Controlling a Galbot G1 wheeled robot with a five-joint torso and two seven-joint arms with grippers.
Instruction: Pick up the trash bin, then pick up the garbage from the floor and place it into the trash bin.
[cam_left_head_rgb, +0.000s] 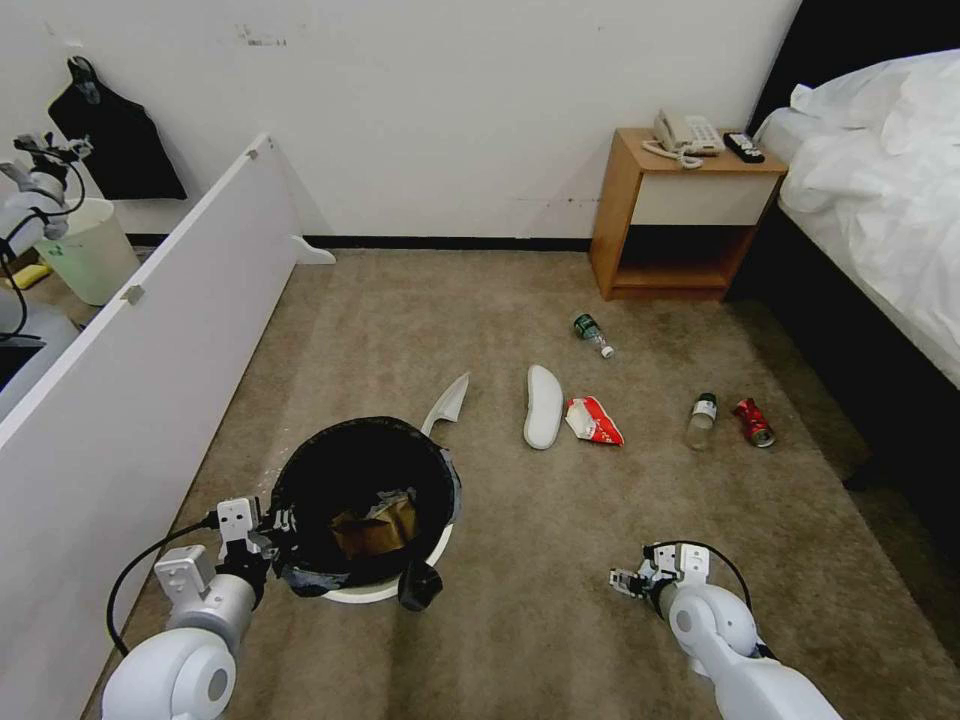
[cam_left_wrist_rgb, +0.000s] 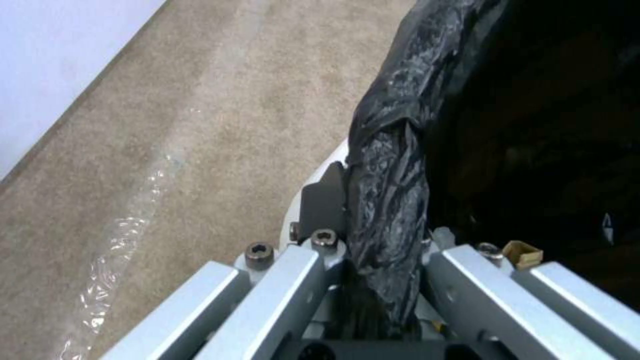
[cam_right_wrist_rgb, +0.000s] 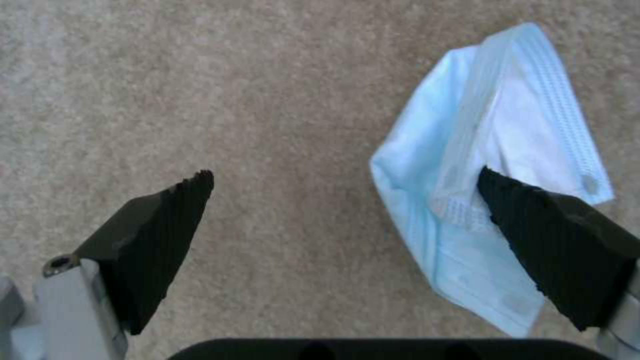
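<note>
The trash bin (cam_left_head_rgb: 365, 470), white with a black bag over its rim, is near the left on the floor (cam_left_head_rgb: 520, 620), with a brown cardboard scrap (cam_left_head_rgb: 375, 530) inside. My left gripper (cam_left_head_rgb: 268, 528) is shut on the bin's near-left rim; the left wrist view shows its fingers (cam_left_wrist_rgb: 327, 200) clamping the bagged rim (cam_left_wrist_rgb: 390, 165). My right gripper (cam_left_head_rgb: 622, 582) hangs low over the carpet, open (cam_right_wrist_rgb: 343, 175), one fingertip (cam_right_wrist_rgb: 533, 220) over a light-blue wad (cam_right_wrist_rgb: 467, 150). Farther off lie a white slipper (cam_left_head_rgb: 543, 405), a second slipper (cam_left_head_rgb: 447, 403) behind the bin, a red-white wrapper (cam_left_head_rgb: 594, 420), two bottles (cam_left_head_rgb: 592, 335) (cam_left_head_rgb: 702, 420) and a red can (cam_left_head_rgb: 753, 422).
A white board (cam_left_head_rgb: 150, 330) runs along the left side. A pale bucket (cam_left_head_rgb: 90, 250) stands behind it. A wooden nightstand (cam_left_head_rgb: 680, 210) with a phone sits against the back wall, and a bed (cam_left_head_rgb: 880, 200) fills the right. Open carpet lies between the bin and my right gripper.
</note>
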